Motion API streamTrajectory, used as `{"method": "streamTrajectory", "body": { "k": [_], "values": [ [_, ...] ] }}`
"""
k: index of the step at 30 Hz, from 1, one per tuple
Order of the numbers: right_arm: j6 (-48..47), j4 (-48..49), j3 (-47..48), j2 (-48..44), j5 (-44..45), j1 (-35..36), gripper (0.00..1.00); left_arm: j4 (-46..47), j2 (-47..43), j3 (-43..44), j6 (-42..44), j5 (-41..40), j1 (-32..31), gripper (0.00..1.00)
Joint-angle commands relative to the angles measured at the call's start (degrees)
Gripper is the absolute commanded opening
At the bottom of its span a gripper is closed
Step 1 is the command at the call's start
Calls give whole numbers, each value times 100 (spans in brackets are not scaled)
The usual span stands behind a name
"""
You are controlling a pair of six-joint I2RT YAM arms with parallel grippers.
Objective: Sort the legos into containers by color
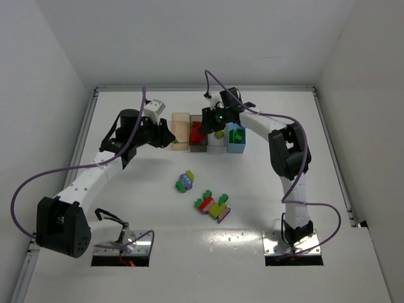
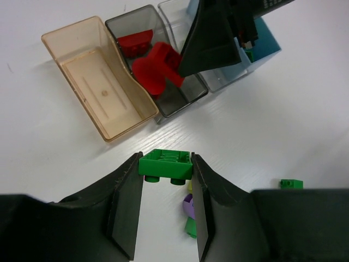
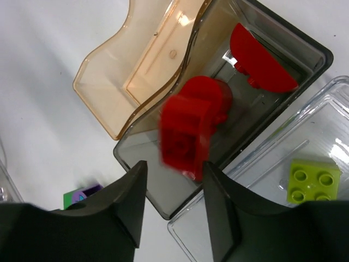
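My left gripper (image 2: 166, 166) is shut on a dark green lego (image 2: 165, 165) and holds it above the table, just short of the tan container (image 2: 131, 101). My right gripper (image 3: 174, 180) is open over the near end of the dark grey container (image 3: 143, 148). A blurred red lego (image 3: 191, 125) hangs free just beyond its fingertips, above that container; it also shows in the left wrist view (image 2: 155, 68). A red half-round piece (image 3: 262, 60) lies inside. A lime lego (image 3: 313, 180) lies in the clear container (image 3: 256, 180). The tan container holds nothing.
The four containers stand side by side at the back middle (image 1: 180, 120); the light blue container (image 1: 237, 148) holds a green lego. Two mixed clusters of legos (image 1: 185, 181) (image 1: 213, 205) lie on the table in front.
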Motion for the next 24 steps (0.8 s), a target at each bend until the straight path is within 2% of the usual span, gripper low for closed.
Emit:
{"method": "streamTrajectory", "body": {
  "k": [1, 2, 3, 11, 14, 17, 20, 24],
  "values": [
    [-35, 123, 320, -45, 126, 102, 47, 27, 270, 294, -83, -234, 62, 24],
    [-96, 123, 320, -45, 56, 102, 50, 27, 332, 355, -83, -235, 62, 24],
    [-157, 123, 320, -97, 55, 154, 58, 27, 411, 356, -83, -235, 62, 24],
    [-281, 246, 126, -764, 169, 93, 74, 413, 930, 680, -153, 248, 62, 24],
    [-281, 299, -14, -1291, 914, -91, 76, 643, 1167, 839, -303, 310, -105, 24],
    [-229, 220, -198, -1887, 2090, -398, 80, 906, 1517, 1076, -434, 494, -307, 24],
    [-228, 159, -506, -2529, 2654, -741, 83, 1195, 1878, 1330, -610, 547, -526, 24],
    [-281, -26, -1189, -3075, 2815, -1207, 86, 1311, 2283, 1699, -715, 600, -887, 25]
  ]
}}
